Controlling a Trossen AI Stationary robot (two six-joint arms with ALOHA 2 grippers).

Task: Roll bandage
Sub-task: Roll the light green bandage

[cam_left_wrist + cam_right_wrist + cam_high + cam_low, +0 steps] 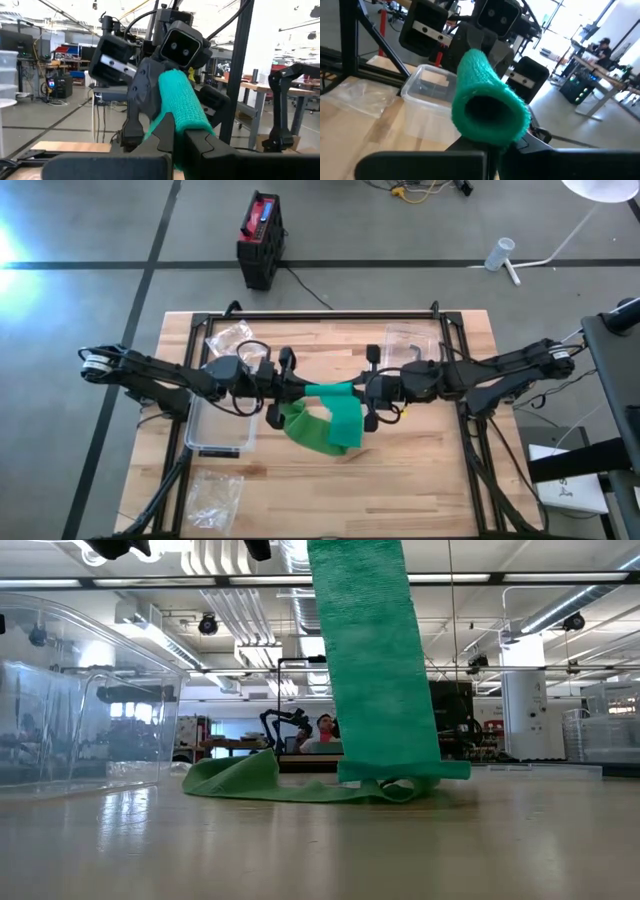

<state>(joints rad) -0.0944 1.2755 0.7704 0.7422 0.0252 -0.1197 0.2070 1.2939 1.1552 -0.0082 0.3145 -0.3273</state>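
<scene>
Bandage [330, 420], green crepe rolled into a tube, was clamped by your left tool [297, 389] and right tool [352, 388].

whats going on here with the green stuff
Two robot arms are rolling up a green bandage above the middle of a wooden table. The left gripper and the right gripper face each other, both shut on the rolled part held between them. The loose tail hangs down and lies bunched on the table, so the roll is not finished. A clear plastic container sits beside the left arm.
</scene>
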